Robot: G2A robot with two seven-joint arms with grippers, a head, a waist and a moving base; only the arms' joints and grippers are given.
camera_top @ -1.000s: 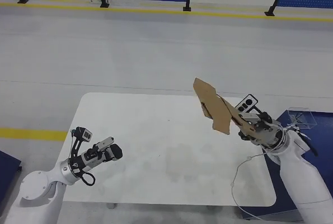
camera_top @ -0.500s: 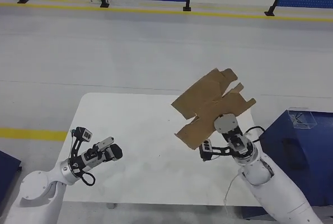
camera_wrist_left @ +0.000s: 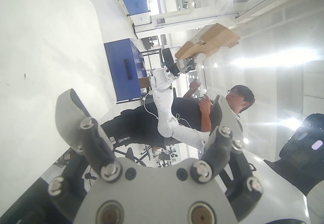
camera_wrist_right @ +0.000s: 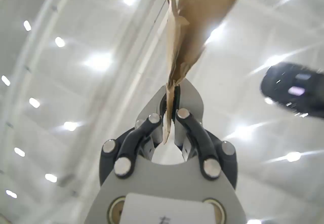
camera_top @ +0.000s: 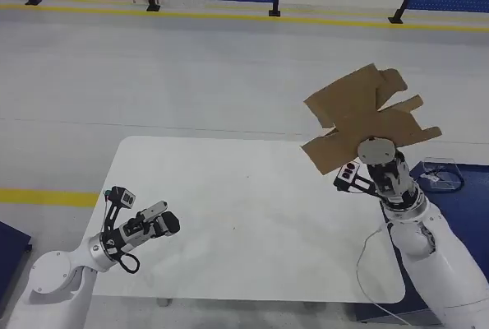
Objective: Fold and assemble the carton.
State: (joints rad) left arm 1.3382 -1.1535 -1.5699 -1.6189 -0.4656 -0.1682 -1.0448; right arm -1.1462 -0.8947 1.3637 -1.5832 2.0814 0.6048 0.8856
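My left claw [camera_top: 159, 215] sits closest to me, over the near left part of the bench [camera_top: 252, 222], its two fingers [camera_wrist_left: 72, 104] spread wide with nothing between them. In the left wrist view the white surface runs away under that claw, bare and glossy. Farther off, on my right side, my right claw [camera_wrist_right: 173, 93] is raised high and pinched tight on the carton [camera_top: 361, 107]. The two pads press from either side on a thin, layered edge of the brown cardboard (the grip is at one end, so nearly the whole sheet stands out beyond the fingertips). The carton is a flat blank, not formed into a box, with notched flaps fanning out at its far end. It hangs in the air, tilted, well apart from the bench. From above it sits over the far right corner of the bench and the grey floor behind it. My two claws are well apart from each other. Just beside the right edge of the bench stands a blue cabinet [camera_top: 474, 185].
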